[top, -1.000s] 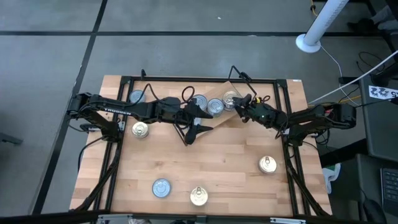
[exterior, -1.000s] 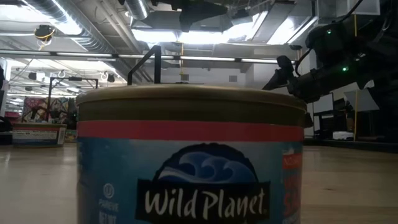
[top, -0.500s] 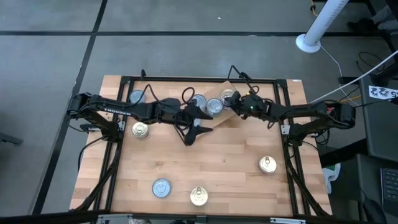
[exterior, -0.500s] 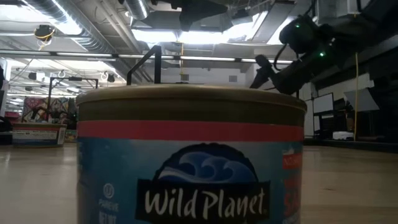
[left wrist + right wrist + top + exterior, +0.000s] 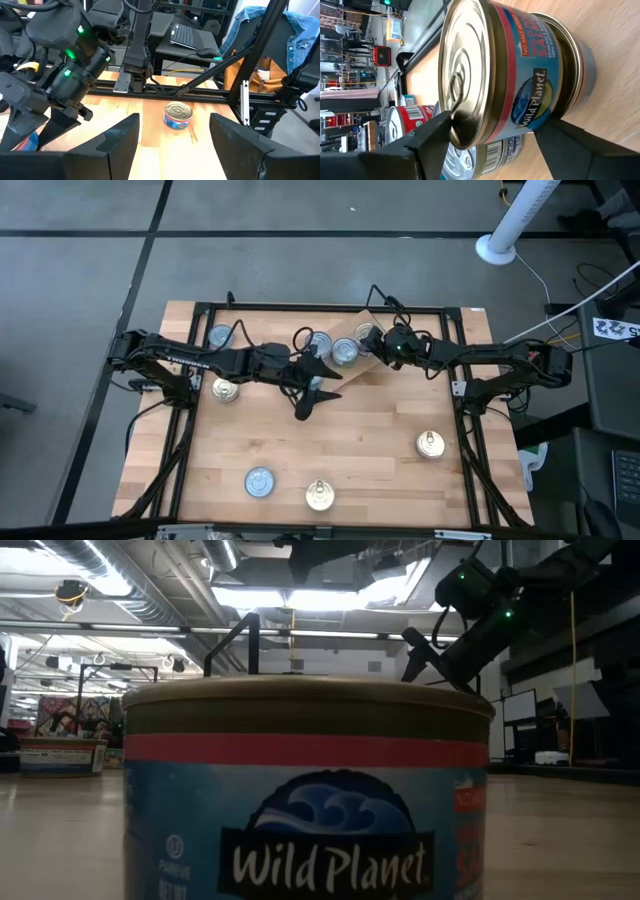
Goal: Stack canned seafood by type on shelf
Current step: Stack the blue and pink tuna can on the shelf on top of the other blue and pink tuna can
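From above: shelf [image 5: 352, 352] lying askew near the far edge of the table [image 5: 350, 450], a row of tins [image 5: 345, 351] along it. Left gripper [image 5: 312, 387] hanging just off the shelf's near edge, fingers spread wide, gripping nothing. Right gripper [image 5: 372, 342] reaching in at the shelf's right end, right at the gold-topped tin [image 5: 366, 335] there. Loose tins scattered too: a blue one [image 5: 220, 335] by the far left corner, a gold one [image 5: 227, 389] at the left edge, a gold one [image 5: 430, 444] toward the right edge, a blue [image 5: 259, 481] and a gold [image 5: 319, 496] along the near edge. Down at table level: one blue-labelled tin [image 5: 305, 790] filling the frame, a dark gripper poised behind its top rim. Left wrist: both fingers [image 5: 120, 140] well apart, a lone blue-labelled tin [image 5: 177, 115] ahead on the wood. Right wrist: fingers [image 5: 427, 140] wide on either side of a blue-labelled, pull-ring tin [image 5: 510, 70] stacked on another tin [image 5: 577, 65], clamped between them.
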Tool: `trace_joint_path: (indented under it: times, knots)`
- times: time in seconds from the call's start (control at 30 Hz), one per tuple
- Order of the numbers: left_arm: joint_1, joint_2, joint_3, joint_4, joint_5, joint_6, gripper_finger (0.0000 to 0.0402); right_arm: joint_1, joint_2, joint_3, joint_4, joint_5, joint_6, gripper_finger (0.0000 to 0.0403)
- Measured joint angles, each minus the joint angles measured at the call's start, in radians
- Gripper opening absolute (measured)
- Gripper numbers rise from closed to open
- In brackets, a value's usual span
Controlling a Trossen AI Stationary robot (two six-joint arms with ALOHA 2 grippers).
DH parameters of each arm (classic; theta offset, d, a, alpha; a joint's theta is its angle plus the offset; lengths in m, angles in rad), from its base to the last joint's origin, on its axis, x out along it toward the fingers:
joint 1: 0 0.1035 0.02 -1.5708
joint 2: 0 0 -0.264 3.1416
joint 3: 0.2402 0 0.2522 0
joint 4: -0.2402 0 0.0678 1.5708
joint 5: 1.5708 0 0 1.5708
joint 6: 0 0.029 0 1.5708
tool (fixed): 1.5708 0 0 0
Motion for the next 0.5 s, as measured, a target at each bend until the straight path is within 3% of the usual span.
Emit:
trace_joint_path:
  times: [0.5]
  knots:
    - [0.001, 0.000, 0.000, 0.000, 0.000, 0.001, 0.0237, 0.000, -0.011, 0.059, -0.089, -0.021, 0.001, 0.0280]
